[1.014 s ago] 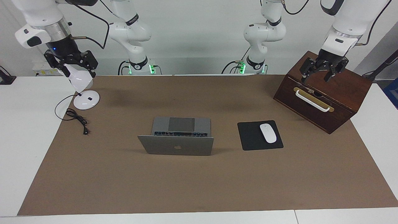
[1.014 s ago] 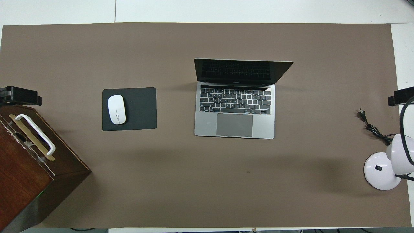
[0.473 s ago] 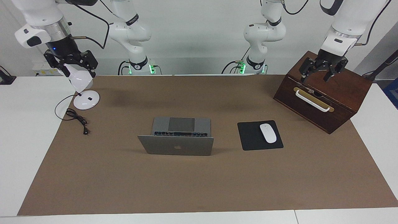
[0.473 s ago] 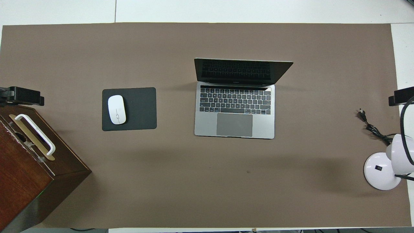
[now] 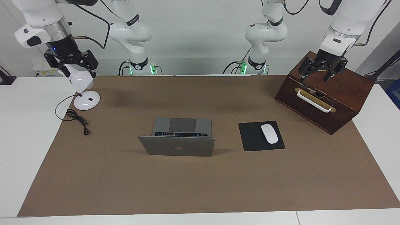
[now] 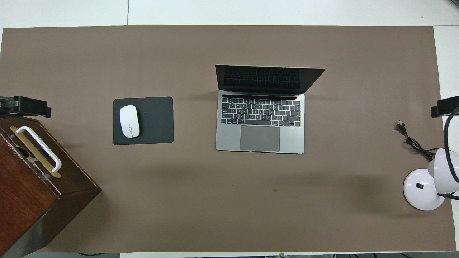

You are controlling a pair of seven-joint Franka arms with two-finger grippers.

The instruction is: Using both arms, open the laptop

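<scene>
finds no change in the laptop (image 5: 178, 147): already open, lid upright, dark keyboard and trackpad facing the robots, resting mid-table on the brown mat (image 5: 200, 187), touched by neither arm. reads as task done, arms already clear.

notes one small shift: left gripper (image 5: 315, 78), fingers spread and holding nothing, drifted a little toward the middle over the wooden box (image 5: 343, 90). leaves the right gripper (image 5: 79, 73) as it was, also spread, empty, up over the white desk lamp (image 5: 87, 100) with its loose cable (image 5: 76, 118).

passes the mouse (image 5: 269, 133) on its black mouse pad (image 5: 250, 137), beside the laptop toward the left arm's end.

finds one container, the box: drawer front with white handle (image 5: 312, 100) looks shut, contents hidden.
</scene>
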